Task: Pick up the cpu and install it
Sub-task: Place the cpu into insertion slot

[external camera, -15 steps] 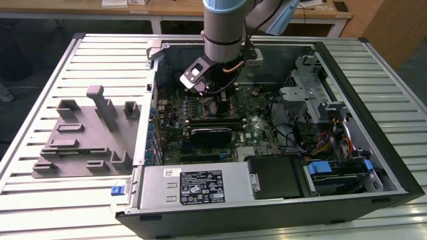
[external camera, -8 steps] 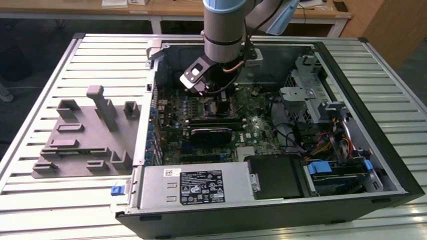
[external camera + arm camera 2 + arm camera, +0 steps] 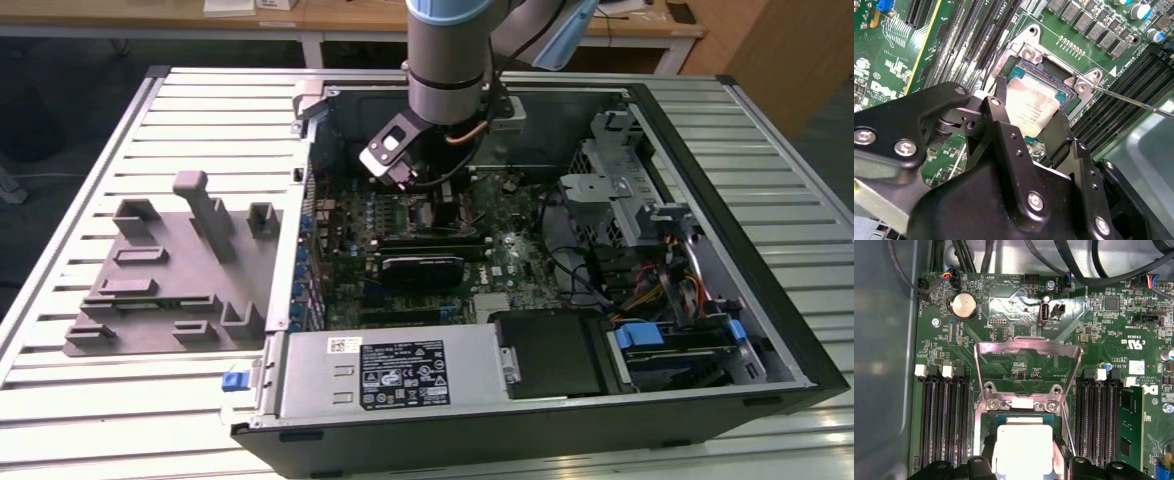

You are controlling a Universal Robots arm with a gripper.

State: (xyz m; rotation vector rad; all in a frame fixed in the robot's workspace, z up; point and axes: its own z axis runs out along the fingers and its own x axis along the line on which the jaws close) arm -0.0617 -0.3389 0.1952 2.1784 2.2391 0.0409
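Over open socket (image 3: 1019, 75) on motherboard: cpu (image 3: 1024, 445) between jaws of gripper (image 3: 1030, 125), jaws closed onto two opposite edges. Seated or not, cannot tell. Judged light, stiff, slick-topped, fragile underneath; grip rim edges only.

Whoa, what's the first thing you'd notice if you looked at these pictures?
A big robot arm reaches down into an open computer case lying on a slatted metal table. In both wrist views its black gripper clasps the shiny square cpu right over the socket, whose metal lid stands flipped open. A grey fixture sits on the table at the exterior view's left.
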